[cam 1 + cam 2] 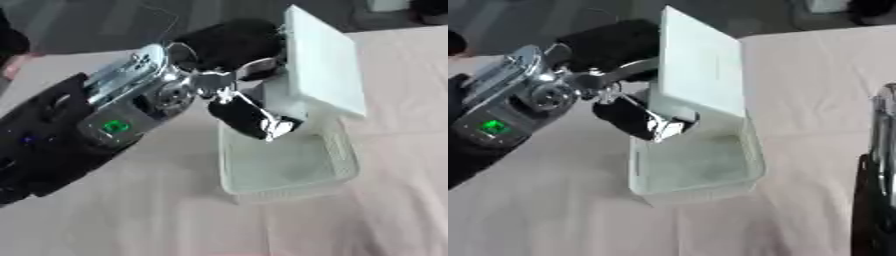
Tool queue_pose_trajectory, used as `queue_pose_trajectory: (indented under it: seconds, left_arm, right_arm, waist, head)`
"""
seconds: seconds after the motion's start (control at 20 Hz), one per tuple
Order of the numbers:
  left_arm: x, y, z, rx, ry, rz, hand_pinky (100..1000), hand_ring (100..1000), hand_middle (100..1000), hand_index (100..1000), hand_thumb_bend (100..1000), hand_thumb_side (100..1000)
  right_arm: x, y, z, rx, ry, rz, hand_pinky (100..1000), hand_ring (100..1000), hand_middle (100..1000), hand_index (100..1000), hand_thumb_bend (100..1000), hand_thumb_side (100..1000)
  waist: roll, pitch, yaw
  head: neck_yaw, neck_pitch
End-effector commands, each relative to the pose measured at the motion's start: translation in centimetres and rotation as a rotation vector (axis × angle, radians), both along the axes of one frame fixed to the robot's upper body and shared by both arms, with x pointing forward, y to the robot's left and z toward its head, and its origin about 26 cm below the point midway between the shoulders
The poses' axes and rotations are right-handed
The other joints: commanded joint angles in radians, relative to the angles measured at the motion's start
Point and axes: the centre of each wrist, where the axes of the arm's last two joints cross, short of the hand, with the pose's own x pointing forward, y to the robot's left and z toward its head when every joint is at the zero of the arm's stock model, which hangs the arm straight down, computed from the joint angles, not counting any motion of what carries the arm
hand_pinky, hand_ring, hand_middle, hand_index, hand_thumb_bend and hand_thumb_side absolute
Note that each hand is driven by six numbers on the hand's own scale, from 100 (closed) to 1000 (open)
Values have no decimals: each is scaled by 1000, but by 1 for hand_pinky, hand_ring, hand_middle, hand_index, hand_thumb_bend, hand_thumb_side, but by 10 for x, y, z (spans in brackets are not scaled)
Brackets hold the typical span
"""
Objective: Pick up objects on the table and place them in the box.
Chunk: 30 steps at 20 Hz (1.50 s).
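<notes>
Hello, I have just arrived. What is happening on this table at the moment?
The robot's left hand holds a flat white rectangular object, fingers gripping it from behind, tilted over a whitish plastic box on the pale tablecloth. The object is not yet lying inside the box. The right arm shows only at the right edge of the right eye view; its hand is out of sight.

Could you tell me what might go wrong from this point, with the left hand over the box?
The left hand holds a white slab tilted above the whitish box. The slab looks wider than the opening, so it may catch on the rim instead of dropping in. The hand sits close to the box's near wall, so lowering could nudge or tip the light box. The right arm waits nearby and might bump it.
</notes>
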Motion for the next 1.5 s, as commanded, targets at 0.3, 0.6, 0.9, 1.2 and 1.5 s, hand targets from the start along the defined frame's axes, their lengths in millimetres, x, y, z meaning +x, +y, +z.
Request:
queue_pose_trajectory:
  seconds: [0.3, 0.6, 0.9, 1.2, 1.5]
  left_arm:
    - [-1, 9, 5, 156, 4, 43, 830, 812, 850, 878, 100, 800]
    - [0, 12, 6, 191, 7, 94, 859, 834, 878, 892, 103, 829]
    - [5, 13, 3, 171, 134, 199, 872, 846, 899, 926, 116, 932]
    - [12, 15, 0, 127, 236, 251, 932, 891, 928, 961, 443, 1000]
    - [19, 17, -4, 112, 215, 258, 1000, 951, 978, 1000, 573, 1000]
  right_arm:
    - [-3, 6, 11, 41, -59, 35, 477, 301, 294, 449, 100, 930]
    - [-4, 7, 11, 44, -58, 34, 477, 301, 295, 449, 100, 930]
    - [-4, 8, 11, 46, -57, 36, 477, 302, 295, 450, 100, 930]
    - [-4, 10, 12, 49, -57, 42, 477, 302, 297, 451, 100, 931]
    - [-4, 12, 13, 51, -57, 48, 477, 303, 298, 451, 100, 931]
  waist:
    - [0, -5, -6]
    - [1, -3, -7]
    - [-1, -1, -7]
    - [-2, 3, -12]
    - [0, 8, -17]
  head:
    - [10, -1]
    - [16, -1]
    - [23, -1]
    - [28, -1]
    - [30, -1]
